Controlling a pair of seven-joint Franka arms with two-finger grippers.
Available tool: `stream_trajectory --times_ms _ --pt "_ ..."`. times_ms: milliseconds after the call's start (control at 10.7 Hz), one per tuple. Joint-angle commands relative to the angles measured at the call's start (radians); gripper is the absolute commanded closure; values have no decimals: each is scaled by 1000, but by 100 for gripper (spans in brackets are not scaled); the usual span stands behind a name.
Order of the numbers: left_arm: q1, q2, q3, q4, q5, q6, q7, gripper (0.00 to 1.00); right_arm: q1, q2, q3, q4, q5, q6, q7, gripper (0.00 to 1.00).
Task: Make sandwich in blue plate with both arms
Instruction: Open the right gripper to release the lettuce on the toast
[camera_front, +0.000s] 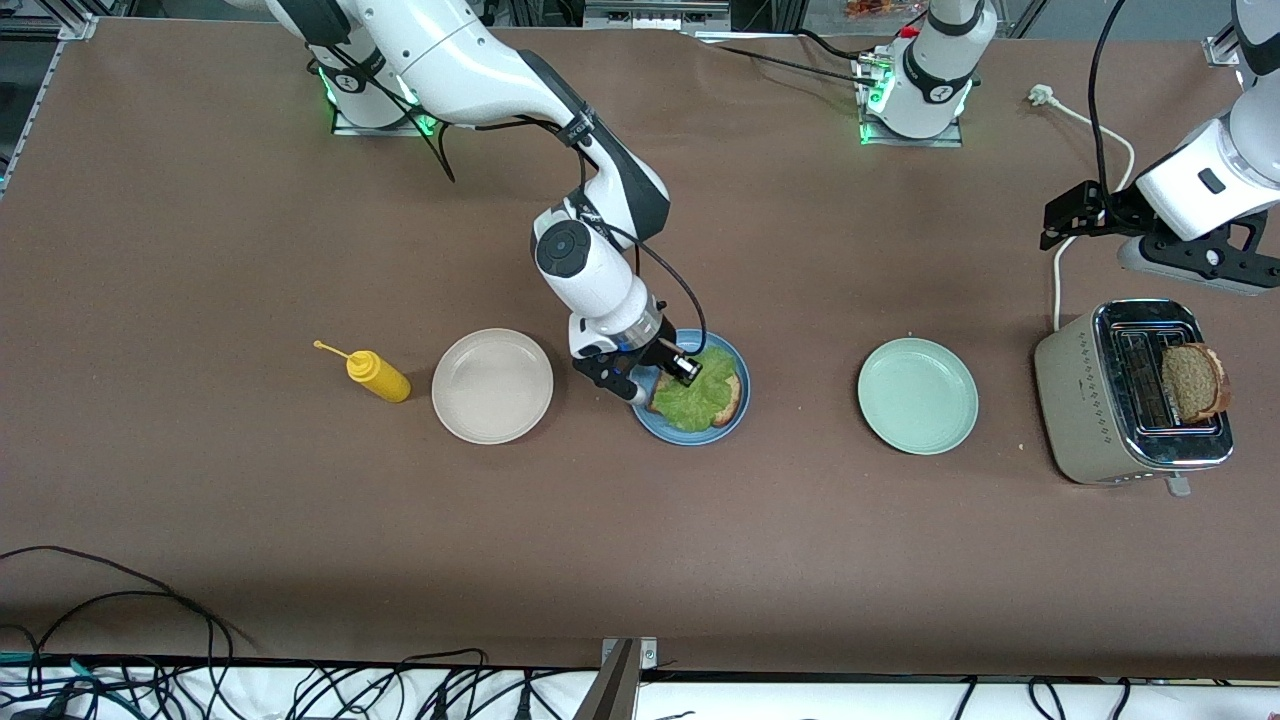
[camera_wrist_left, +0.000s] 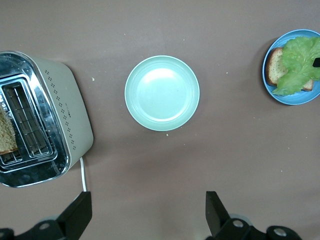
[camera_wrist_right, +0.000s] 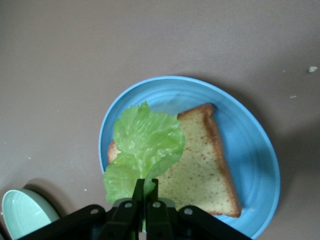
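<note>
The blue plate (camera_front: 700, 437) (camera_wrist_right: 250, 150) (camera_wrist_left: 290, 100) lies mid-table with one brown bread slice (camera_front: 733, 400) (camera_wrist_right: 200, 170) flat on it. A ruffled green lettuce leaf (camera_front: 697, 397) (camera_wrist_right: 147, 140) (camera_wrist_left: 300, 65) covers much of that slice. My right gripper (camera_front: 645, 397) (camera_wrist_right: 145, 187) is low over the plate's rim, shut on the leaf's edge. A second bread slice (camera_front: 1192, 382) (camera_wrist_left: 7, 137) stands in a slot of the toaster (camera_front: 1130, 395) (camera_wrist_left: 65, 110). My left gripper (camera_front: 1205, 265) (camera_wrist_left: 148, 200) hangs high above the toaster, open and holding nothing.
A pale mint-green plate (camera_front: 917, 395) (camera_wrist_left: 162, 93) sits between the blue plate and the toaster. A beige plate (camera_front: 492, 385) and a yellow squeeze bottle (camera_front: 375, 375) lie toward the right arm's end. The toaster's white cable (camera_front: 1058, 270) runs toward the bases.
</note>
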Motion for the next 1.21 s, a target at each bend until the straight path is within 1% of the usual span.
stream_trajectory --times_ms 0,93,187,466,653,933,1119 --pt "-4 8 5 22 -6 -8 -5 0 7 -9 -7 -44 -27 39 -18 100" --pt "-4 8 5 22 -6 -8 -5 0 8 -11 -9 -57 -34 48 -46 51" --pt "-4 10 5 22 -6 -8 -5 0 8 -15 -9 -70 -39 54 -49 1" --pt "-4 10 5 22 -6 -8 -5 0 8 -32 -38 -90 -54 44 -78 0" --pt "-4 8 5 22 -6 -8 -5 0 8 -54 -58 -107 -56 4 -135 0" --pt "-4 10 5 22 -6 -8 -5 0 8 -121 -120 -127 -56 -176 -292 0" --pt "-4 10 5 22 -6 -8 -5 0 8 -189 -198 -172 -54 -305 -482 0"
